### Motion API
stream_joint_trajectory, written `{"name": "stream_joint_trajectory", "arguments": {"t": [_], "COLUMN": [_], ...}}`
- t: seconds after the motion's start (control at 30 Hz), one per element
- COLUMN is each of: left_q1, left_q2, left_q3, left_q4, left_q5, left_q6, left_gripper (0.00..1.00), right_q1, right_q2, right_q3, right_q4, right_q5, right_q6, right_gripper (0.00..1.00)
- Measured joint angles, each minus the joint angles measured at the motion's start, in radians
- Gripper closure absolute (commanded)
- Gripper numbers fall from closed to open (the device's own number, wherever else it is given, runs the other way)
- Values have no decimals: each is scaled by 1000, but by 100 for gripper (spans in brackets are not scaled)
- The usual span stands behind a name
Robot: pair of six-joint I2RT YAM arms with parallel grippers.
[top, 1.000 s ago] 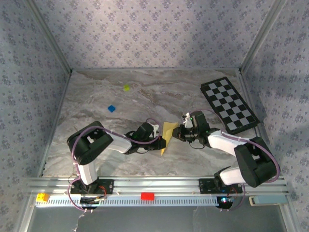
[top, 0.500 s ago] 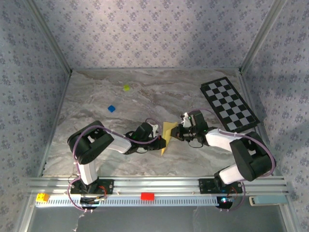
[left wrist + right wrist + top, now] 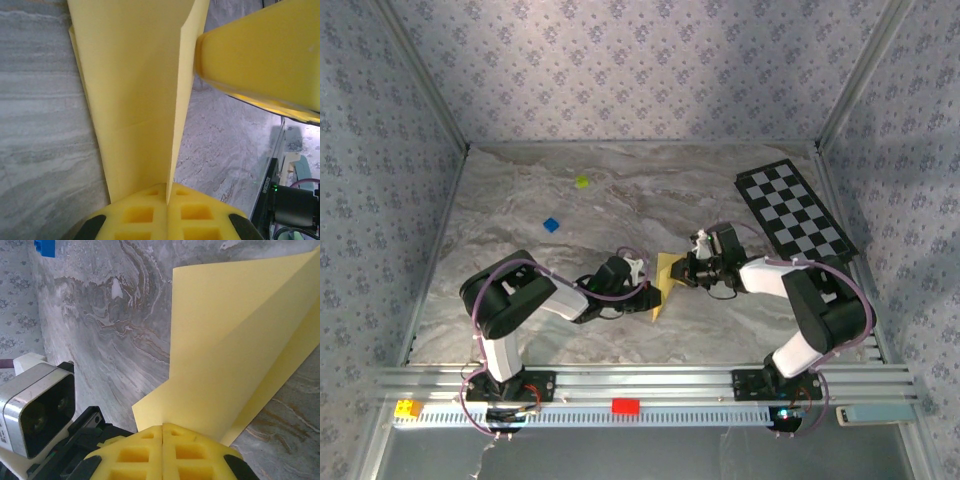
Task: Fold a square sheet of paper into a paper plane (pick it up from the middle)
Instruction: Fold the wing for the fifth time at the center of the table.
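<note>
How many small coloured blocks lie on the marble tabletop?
2: a yellow-green block toward the far left, and a blue block nearer and slightly left of it. Others may be hidden.

Left gripper (image 3: pixel 653 291) and right gripper (image 3: pixel 684 272) (facing each other, arms low) pinch yellow paper (image 3: pixel 667 267).

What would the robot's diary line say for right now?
left gripper: shut on yellow paper | right gripper: shut on yellow paper | yellow paper: creased, held between both grippers | fold: unfinished
</note>
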Motion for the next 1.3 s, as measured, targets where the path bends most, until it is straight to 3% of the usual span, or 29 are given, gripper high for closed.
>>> {"name": "stream_joint_trajectory", "arguments": {"t": [1.3], "left_q1": [42], "left_q2": [50], "left_q3": [-10], "left_q4": [89], "left_q5": [86], "left_q6": [-130], "left_gripper": [100], "right_q1": [-8], "right_q2": [147], "right_q3": [48], "right_q4": [74], "right_q5": [-56], "right_q6": [0], "right_gripper": [94]}}
